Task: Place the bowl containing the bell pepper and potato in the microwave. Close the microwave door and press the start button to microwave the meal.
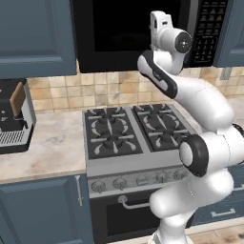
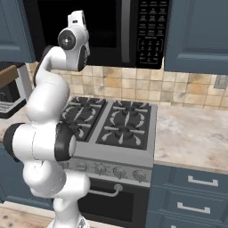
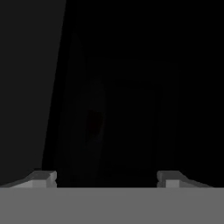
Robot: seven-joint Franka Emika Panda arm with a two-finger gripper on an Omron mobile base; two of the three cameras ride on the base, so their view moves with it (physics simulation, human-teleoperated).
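Microwave (image 1: 128,33): black, mounted above the stove (image 1: 128,131), keypad (image 2: 151,31) on its right. Arm raised with the hand right at the dark glass door (image 2: 104,26). Gripper (image 3: 106,177): fingertips spread wide apart, holding nothing, facing dark glass. Coffee machine (image 1: 14,119) on left counter (image 1: 52,147).

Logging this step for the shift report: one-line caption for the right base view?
White arm raised toward the black microwave above the gas stove, keypad at its right.
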